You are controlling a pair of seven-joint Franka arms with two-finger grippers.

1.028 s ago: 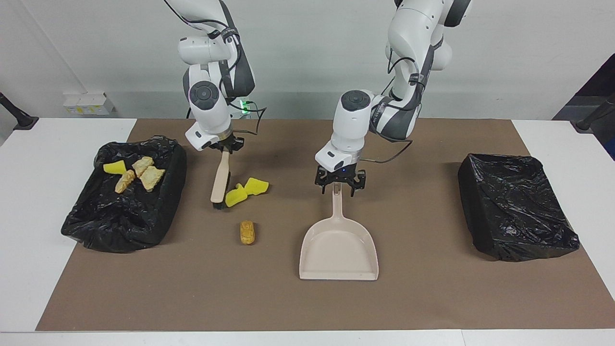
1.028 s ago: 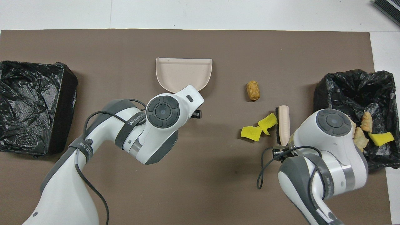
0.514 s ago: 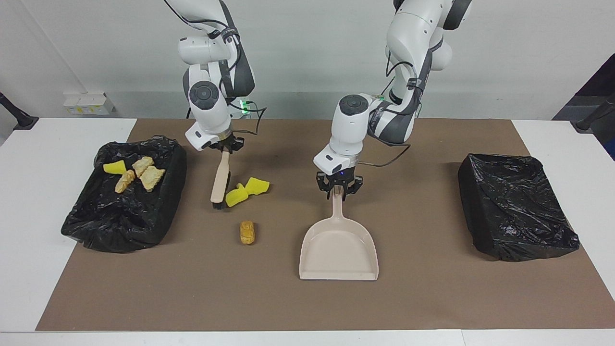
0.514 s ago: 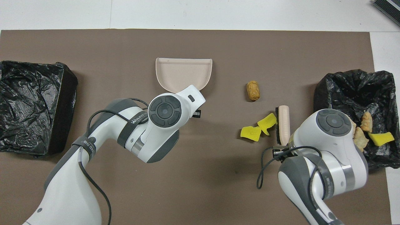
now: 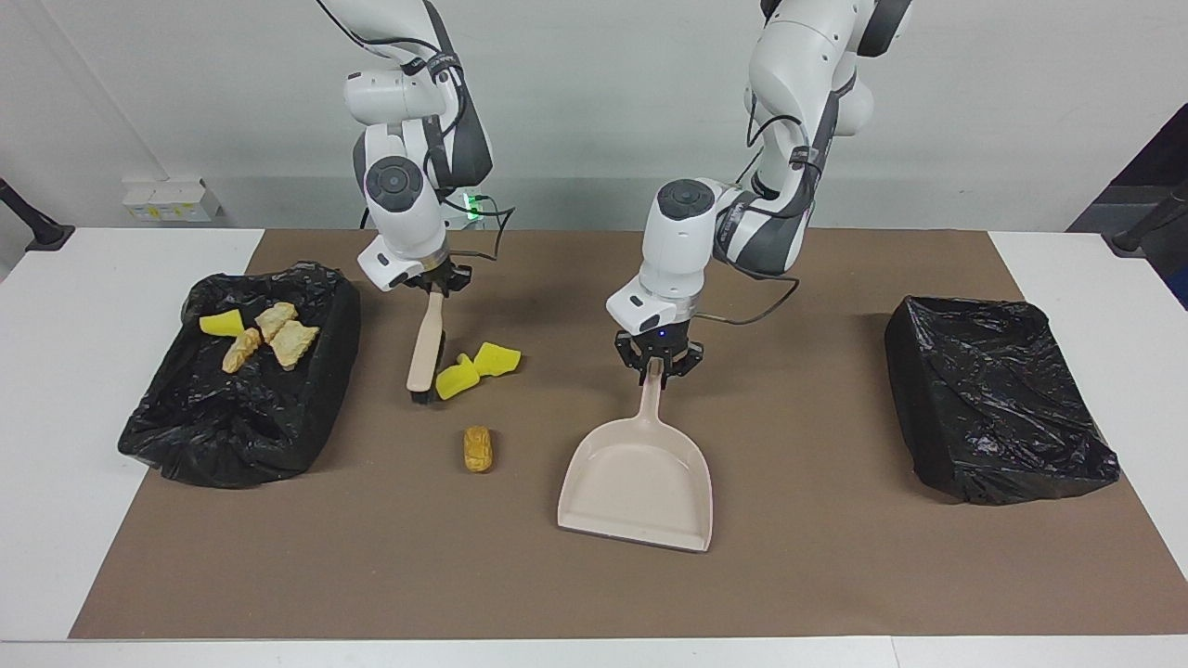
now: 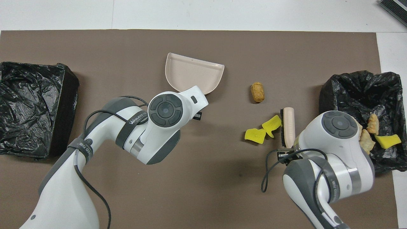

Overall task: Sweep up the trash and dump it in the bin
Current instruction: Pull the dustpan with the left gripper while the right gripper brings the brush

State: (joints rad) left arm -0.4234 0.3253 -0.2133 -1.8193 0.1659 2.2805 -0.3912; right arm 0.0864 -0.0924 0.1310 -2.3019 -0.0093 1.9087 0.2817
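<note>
My left gripper (image 5: 657,364) is shut on the handle of the beige dustpan (image 5: 640,482), whose mouth points away from the robots and slightly toward the right arm's end. My right gripper (image 5: 434,286) is shut on the handle of the beige brush (image 5: 425,348), its bristles down on the mat. Two yellow sponge pieces of trash (image 5: 478,366) lie right beside the brush head. A tan ridged piece (image 5: 478,448) lies farther from the robots, between brush and dustpan. The black-lined bin (image 5: 241,417) at the right arm's end holds several trash pieces (image 5: 269,339).
A second black-lined bin (image 5: 998,399) stands at the left arm's end of the brown mat (image 5: 835,575). From above, the dustpan (image 6: 194,74), tan piece (image 6: 257,92) and brush (image 6: 288,125) show among the arms.
My left gripper has closed on the dustpan handle. The dustpan has since swung, its mouth turning toward the right arm's end. The right arm and brush have not moved.
</note>
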